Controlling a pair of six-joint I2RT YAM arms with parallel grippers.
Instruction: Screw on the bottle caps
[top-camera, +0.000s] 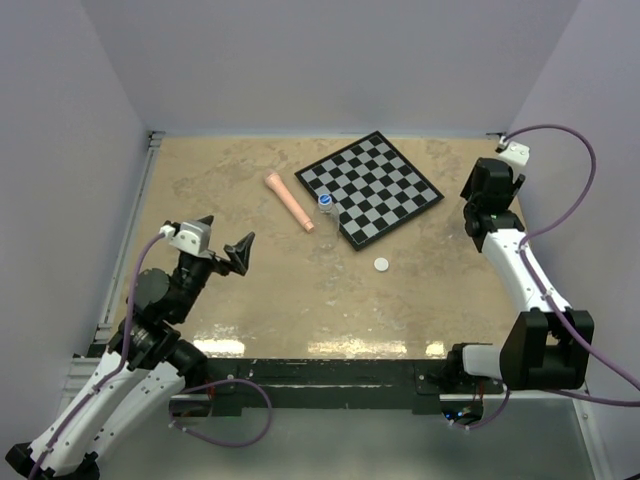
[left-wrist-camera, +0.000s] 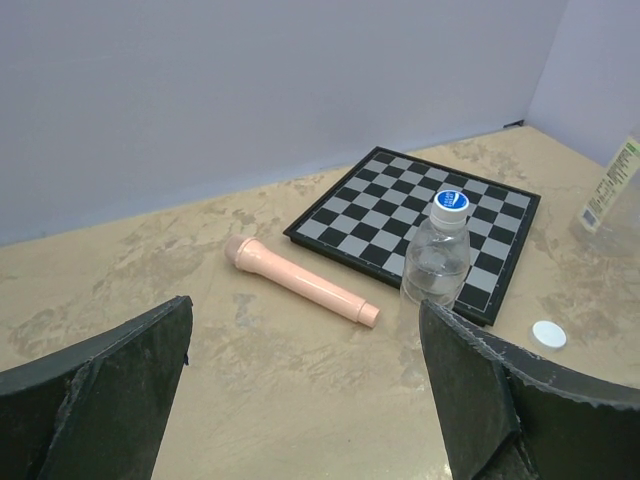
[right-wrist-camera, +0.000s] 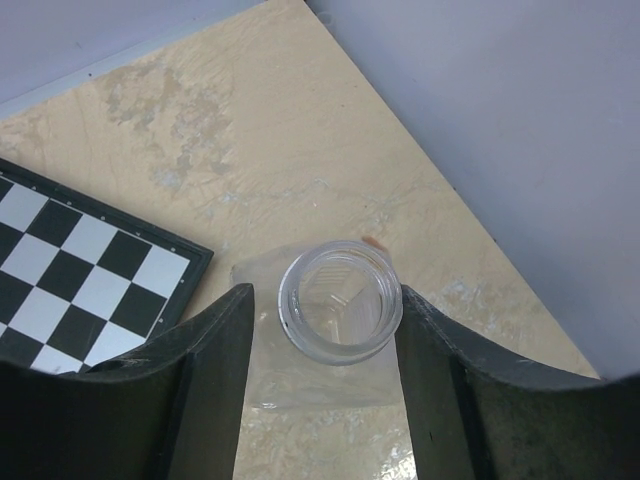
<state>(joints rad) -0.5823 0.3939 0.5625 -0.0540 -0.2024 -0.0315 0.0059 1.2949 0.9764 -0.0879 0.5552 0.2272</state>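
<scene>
Over on the left, the left gripper hangs above the surface, its jaws spread wide with nothing between them, well apart from everything. Next along lies the pink stick, flat on its side and no part of this job. Near its narrow end stands the small bottle, upright and just beside the edge of the chessboard. The blue cap already sits on its neck, though I cannot tell whether it is turned down tight. The bottle looks thin-walled, so I would guess it is light, tips easily and dents under a hard squeeze. The body below the shoulder seems the place to steady it while the cap is turned by its rim.

Further right the white cap lies loose on the bare surface, near the board's front corner. Flat and low as it is, I expect it to be fiddly. It wants pinching across its rim from straight above, and it could skid.

At the far right stands the large bottle, upright, its mouth open and uncapped. The right gripper straddles it from the side, tilted somewhat down, one jaw on each side. The jaws are close in, but I cannot tell whether they press on the clear plastic. The wall looks smooth and springy, so a hold there may slip once a cap is turned.
</scene>
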